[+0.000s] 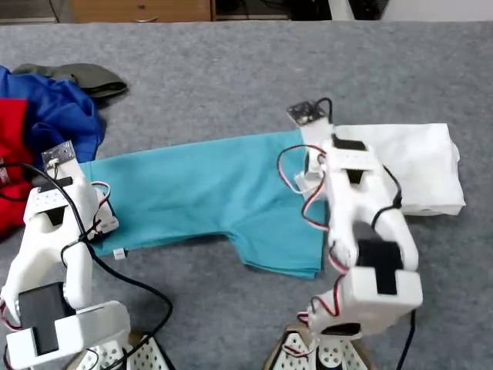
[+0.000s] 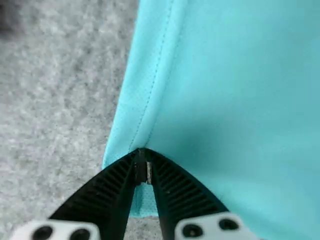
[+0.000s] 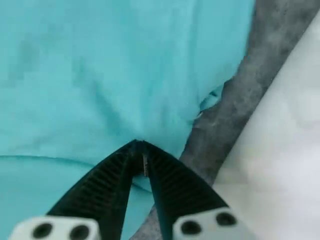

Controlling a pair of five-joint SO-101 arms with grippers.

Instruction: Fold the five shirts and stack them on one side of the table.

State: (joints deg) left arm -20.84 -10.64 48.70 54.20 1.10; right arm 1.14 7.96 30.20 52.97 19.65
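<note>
A turquoise short-sleeved knit shirt point(image 1: 200, 193) lay spread flat across the middle of the grey felt-covered counter point(image 1: 231, 69), stretched sideways between the two arms. One sleeve stuck out toward the arm bases. The left fingers point(image 2: 107, 192) were clenched together on the shirt's stitched hem, right at its outer edge, with a thin fold of turquoise fabric pinched between the ribbed pads. The right fingers point(image 3: 100, 192) were likewise pressed shut on the turquoise fabric at the shirt's opposite end, and the cloth puckered slightly at the pinch point. Just beyond that end, a narrow strip of bare counter separated the turquoise shirt from a folded white shirt point(image 1: 416, 166), which rested as a neat rectangle at the right side of the counter. In the high view, the right arm's wrist partly covered the near corner of that white shirt. At the far left lay a loose heap, unfolded: a rumpled royal-blue shirt point(image 1: 54, 108), a red shirt point(image 1: 11, 154) at the counter's edge, and an olive-green shirt point(image 1: 88, 77) behind them.
</note>
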